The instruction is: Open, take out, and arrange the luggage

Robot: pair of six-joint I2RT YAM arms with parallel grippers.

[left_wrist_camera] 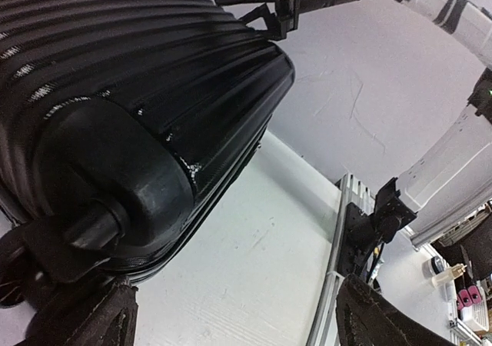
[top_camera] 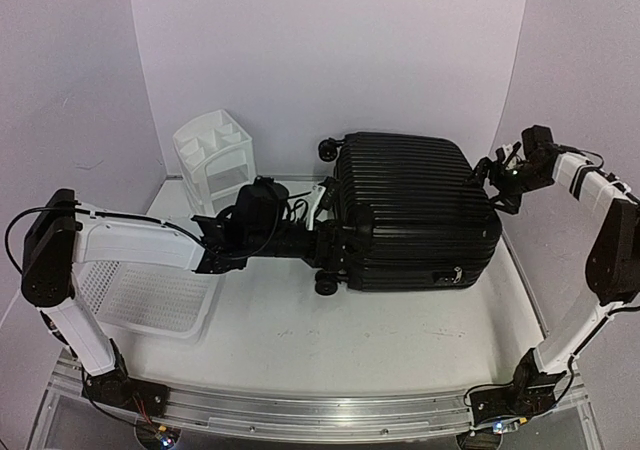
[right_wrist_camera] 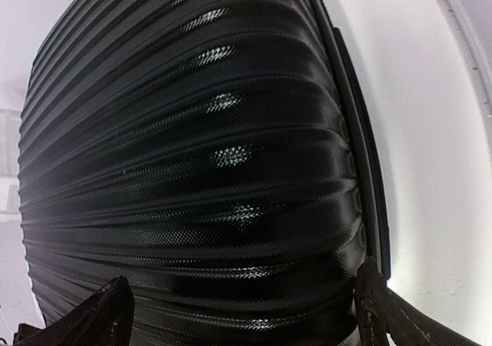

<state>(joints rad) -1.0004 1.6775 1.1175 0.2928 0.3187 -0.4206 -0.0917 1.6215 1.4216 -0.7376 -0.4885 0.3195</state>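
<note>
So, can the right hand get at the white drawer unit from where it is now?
Probably not. The right hand sits open at the right end of the luggage, and the white drawer unit stands beyond its far left corner, so the whole luggage lies between them.

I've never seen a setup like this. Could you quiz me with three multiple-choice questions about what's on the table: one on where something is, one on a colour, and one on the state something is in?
1. Where does the white mesh basket sit?
A. Left of the suitcase
B. On top of the suitcase
C. Right of the suitcase

2. What colour is the suitcase?
A. Red
B. Black
C. Blue

3. How is the suitcase?
A. Wide open
B. Standing upright on its wheels
C. Lying flat, shut

Answers:
1 A: the top view shows it at the left side.
2 B: its ribbed shell is black in every view.
3 C: one broad side faces up, with no lining showing.
</note>
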